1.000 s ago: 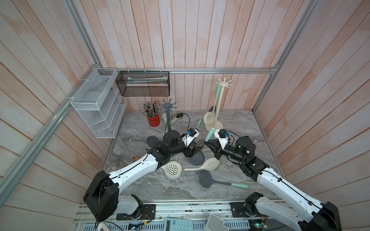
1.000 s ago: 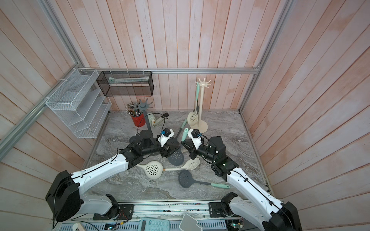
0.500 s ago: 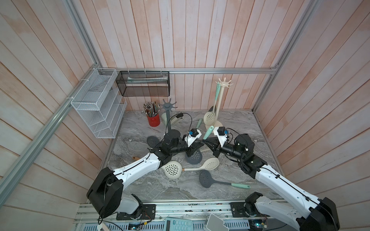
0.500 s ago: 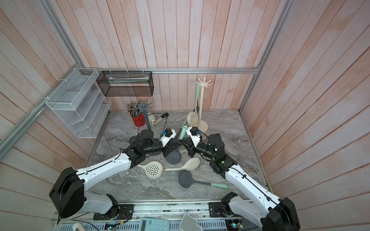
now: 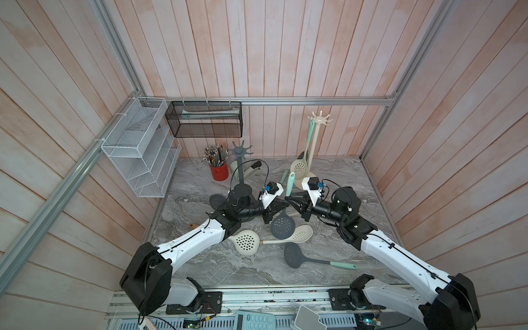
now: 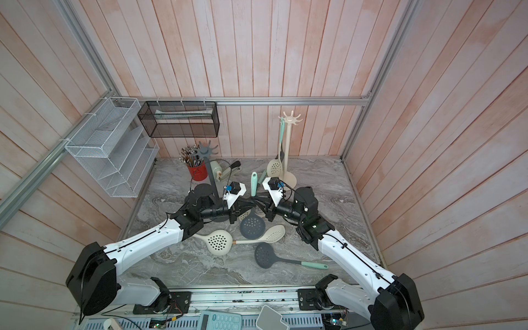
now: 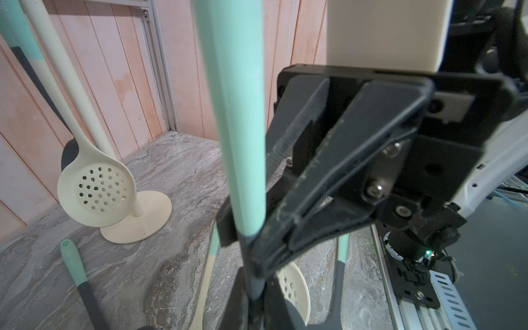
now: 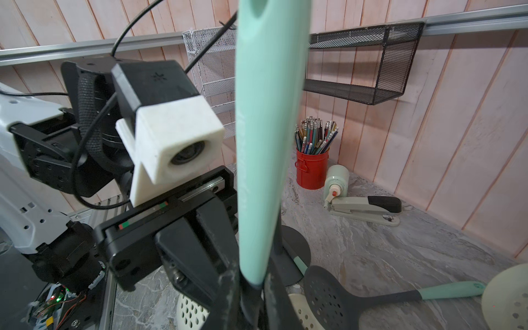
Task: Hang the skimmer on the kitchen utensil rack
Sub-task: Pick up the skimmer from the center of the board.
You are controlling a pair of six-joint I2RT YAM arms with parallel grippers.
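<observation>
Nearest, flat on the grey marbled surface (image 5: 228,271): a spare dark grey skimmer with a mint handle (image 5: 314,258), a cream round skimmer (image 5: 247,243) and a cream slotted spoon (image 5: 298,235).

Just beyond, upright between both arms: the task's dark grey perforated skimmer with a mint-green handle (image 5: 283,227), head down just above the surface, handle up. Clamped at its dark neck by the left claw (image 5: 283,206), fully closed. Flanked slightly higher by the right claw (image 5: 288,197), narrow. Cannot tell from the wrist views whether it is pinching or letting go.

Further back: the dark grey spoked utensil rack (image 5: 242,149) close behind the left arm. Toward the wall, well apart, the cream rack (image 5: 320,121) with a cream hanging skimmer (image 5: 298,168).

Could go wrong at this handover: released before the left grip sits square, likely to swing or slip down onto the spoons below. Could also miss a prong, being gripped far from the hanging hole (image 8: 257,5) at the handle tip. Might tip the rack if its post is nudged.

Against a second ago: left claw then wide beside the neck, now shut on it. Skimmer itself swung more upright.
</observation>
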